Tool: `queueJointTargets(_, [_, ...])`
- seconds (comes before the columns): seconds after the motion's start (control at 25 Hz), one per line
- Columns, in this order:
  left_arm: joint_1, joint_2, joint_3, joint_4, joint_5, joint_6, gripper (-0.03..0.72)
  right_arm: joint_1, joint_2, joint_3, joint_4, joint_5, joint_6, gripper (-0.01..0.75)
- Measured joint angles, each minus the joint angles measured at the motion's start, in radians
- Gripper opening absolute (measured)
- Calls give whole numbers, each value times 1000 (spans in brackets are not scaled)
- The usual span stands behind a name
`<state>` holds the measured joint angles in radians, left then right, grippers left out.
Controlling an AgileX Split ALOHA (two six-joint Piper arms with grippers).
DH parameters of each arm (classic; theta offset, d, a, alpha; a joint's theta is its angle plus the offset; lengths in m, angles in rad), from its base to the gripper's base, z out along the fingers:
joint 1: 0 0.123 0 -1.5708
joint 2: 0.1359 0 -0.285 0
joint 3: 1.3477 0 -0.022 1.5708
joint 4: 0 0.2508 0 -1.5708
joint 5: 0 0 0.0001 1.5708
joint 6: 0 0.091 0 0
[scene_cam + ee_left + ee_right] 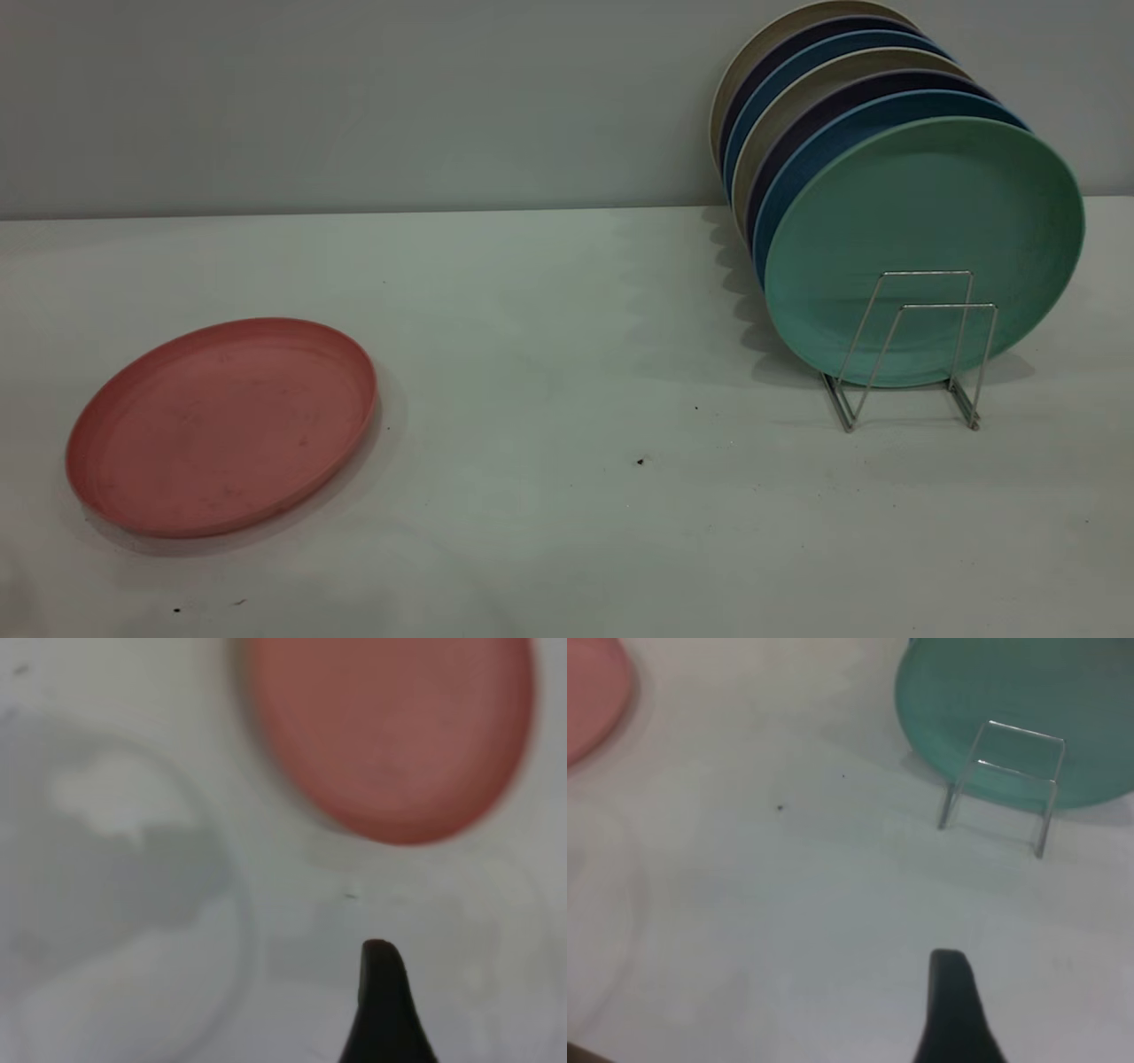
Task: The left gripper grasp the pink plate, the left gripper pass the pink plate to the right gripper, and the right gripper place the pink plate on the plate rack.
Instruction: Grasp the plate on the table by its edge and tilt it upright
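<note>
White table (pixel 549 354) spans the whole scene, grey wall behind. Far right: plate rack (pixel 912 350), thin silver wire loops, loaded with a leaning row of plates in beige, purple and blue, a mint-green plate (pixel 921 239) at the front; the two nearest loops stand free in front of the green one. Near left, well apart from the rack: pink plate (pixel 221 427), lying flat on the table, face up, low raised rim, faint smudges on the matte surface. Judged light and stiff, likely plastic, not fragile; the smooth finish could slip in a narrow pinch. Being flat on the table, the only purchase is the rim: best guess is one finger over the lip and one under its outer edge, on the side facing the left arm, leaving the opposite rim free for the handover. Left gripper (pixel 383 1010) shows only one dark fingertip in its wrist view, above bare table just short of the plate; fingers' state cannot be told. Right gripper (pixel 952 1010) likewise one dark tip over bare table, near side of the rack, cannot tell. Neither arm appears in the exterior view.
</note>
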<state>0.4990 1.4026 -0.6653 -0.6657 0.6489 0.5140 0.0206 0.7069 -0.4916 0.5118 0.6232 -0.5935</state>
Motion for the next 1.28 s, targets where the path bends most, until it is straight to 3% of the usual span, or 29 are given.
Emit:
queueJointTargets(0.2, [14, 196, -1, -86, -83, 42, 540, 0, 0, 0, 45, -12, -21, 527])
queueJointTargets(0.48, [-49, 363, -6, -364, -209, 281, 540, 0, 30, 0, 156, -39, -114, 527])
queueJointTargets(0.72, [-86, 455, -11, -501, -304, 373, 540, 0, 97, 0, 203, -50, -150, 527])
queueJointTargets(0.96, [-95, 568, -21, -570, -341, 442, 540, 0, 119, 0, 216, -56, -157, 527])
queueJointTargets(1.28, [-95, 639, -25, -875, -294, 736, 519, 0, 119, 0, 216, -56, -157, 527])
